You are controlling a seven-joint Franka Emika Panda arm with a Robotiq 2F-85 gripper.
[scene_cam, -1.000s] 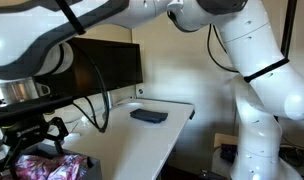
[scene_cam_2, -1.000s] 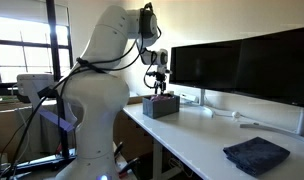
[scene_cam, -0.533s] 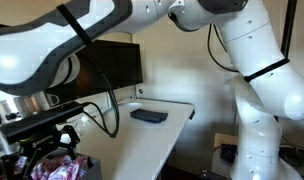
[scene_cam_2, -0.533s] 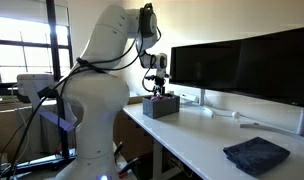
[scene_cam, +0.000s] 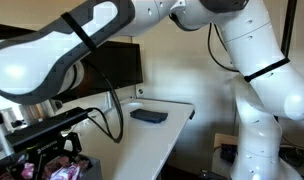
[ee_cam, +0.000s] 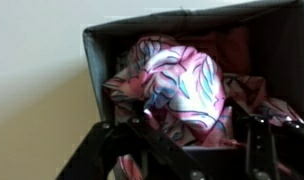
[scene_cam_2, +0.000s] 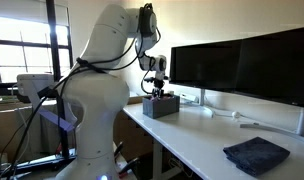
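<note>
In an exterior view, we saw the gripper (scene_cam: 50, 150) over the pink cloth (scene_cam: 60, 172) at the desk's (scene_cam: 137, 138) end; in an exterior view, it hung at the box (scene_cam_2: 160, 107) by the edge. Wrist view: jaws spread astride the cloth, walls close.

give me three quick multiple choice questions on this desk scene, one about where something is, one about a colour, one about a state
1. Where is the crumpled pink patterned cloth?
A. in the dark open-topped box
B. on the floor
C. hanging from a shelf

2. What colour is the folded cloth lying on the white desk?
A. yellow
B. red
C. dark navy

3. How do the fingers of the gripper stand?
A. pressed together
B. spread apart, one either side of the pink cloth
C. around a mug

Answers:
1 A, the wrist view shows the box walls around it.
2 C, it looks dark in both exterior views.
3 B, the wrist view shows them wide apart.
</note>
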